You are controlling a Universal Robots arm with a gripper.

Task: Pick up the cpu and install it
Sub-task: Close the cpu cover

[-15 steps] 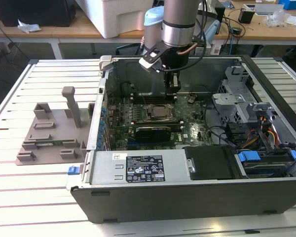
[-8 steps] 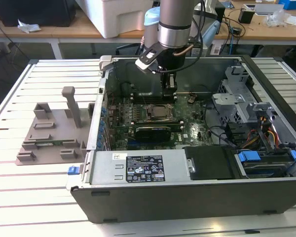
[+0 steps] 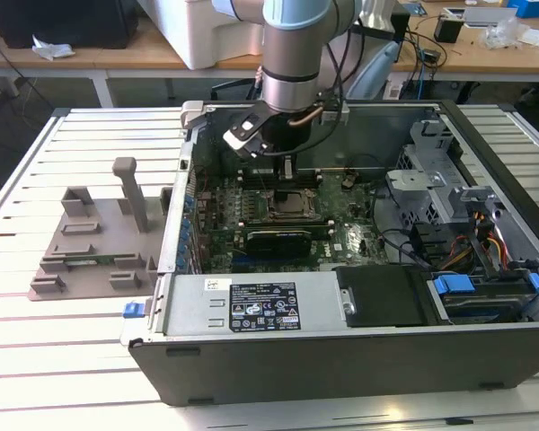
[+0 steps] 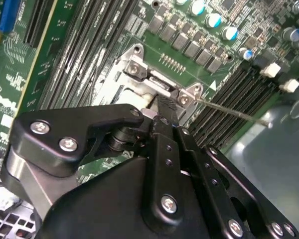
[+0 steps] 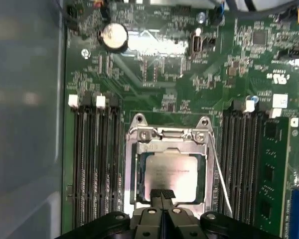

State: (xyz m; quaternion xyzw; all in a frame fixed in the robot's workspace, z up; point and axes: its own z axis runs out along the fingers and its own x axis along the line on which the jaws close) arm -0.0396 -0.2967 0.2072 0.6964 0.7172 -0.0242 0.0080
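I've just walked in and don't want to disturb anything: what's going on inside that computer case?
A robot arm reaches down into the open computer case. Its gripper, fingers closed together, sits at the edge of the cpu. The cpu lies flat inside the socket frame on the motherboard. The socket's lever wire stands unlatched beside it.

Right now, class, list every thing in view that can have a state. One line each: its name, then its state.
computer case: lying on its side, open on top.
cpu: lying flat inside the socket frame.
gripper: shut, tips at the cpu's edge.
socket lever: angled out from the socket frame, apparently unlatched.
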